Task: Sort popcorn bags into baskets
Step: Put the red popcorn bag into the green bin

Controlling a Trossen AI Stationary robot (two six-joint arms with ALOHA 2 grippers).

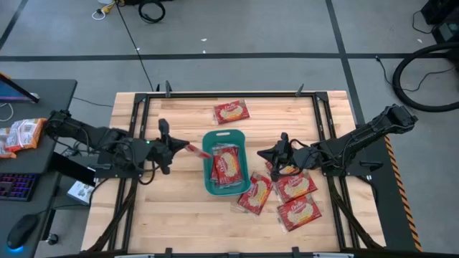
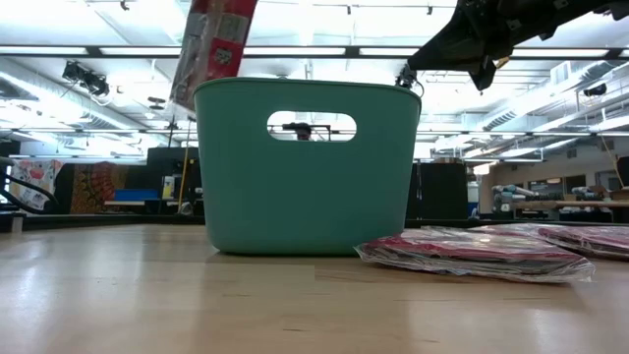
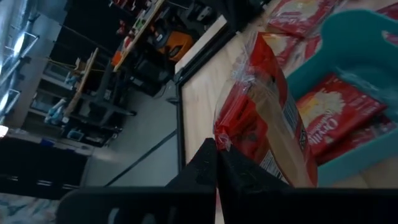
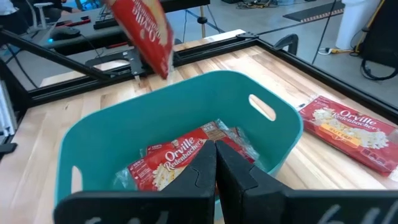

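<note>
Popcorn bag (image 1: 199, 151) hangs pinched in the left gripper (image 1: 188, 149) above the teal basket's (image 1: 245, 137) left rim and should travel farther right before release, while the right gripper (image 1: 271, 153), pressed together empty, waits right of it.

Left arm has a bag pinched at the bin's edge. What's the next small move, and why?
Probably ease the left gripper a little farther over the teal bin and open: its held bag hangs above the near rim, not yet fully over the bags inside.
</note>
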